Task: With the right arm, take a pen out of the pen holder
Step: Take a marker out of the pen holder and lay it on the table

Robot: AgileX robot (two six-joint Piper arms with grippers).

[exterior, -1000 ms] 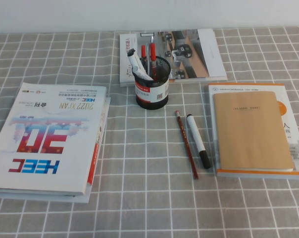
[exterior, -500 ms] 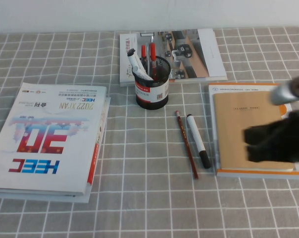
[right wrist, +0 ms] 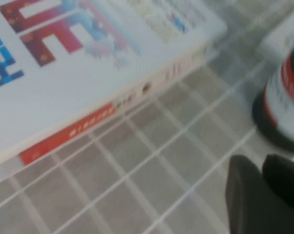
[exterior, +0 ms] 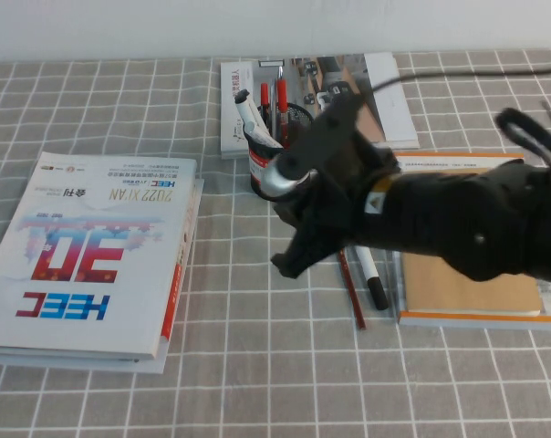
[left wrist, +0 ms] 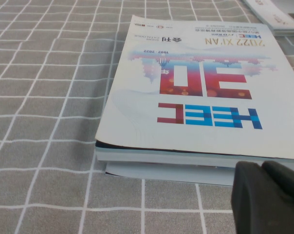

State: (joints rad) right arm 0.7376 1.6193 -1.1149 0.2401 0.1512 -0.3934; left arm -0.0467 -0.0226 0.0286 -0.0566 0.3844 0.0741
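Red pen [exterior: 280, 96], likely light, stiff, slick, stood beyond your closed, empty right hand [exterior: 285, 263], graspable by its top; left hand [left wrist: 266, 195] sat closed beside book [left wrist: 195, 97].

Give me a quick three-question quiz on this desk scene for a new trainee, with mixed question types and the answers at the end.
1. True or false: the right hand, hovering just in front of the pen holder, already holds a pen.
2. What lies right beside the pencil? A) a marker B) scissors C) a ruler
3. Short answer: what is the left hand sitting low beside?
Key: 1 false; 2 A; 3 the HEEC book stack.
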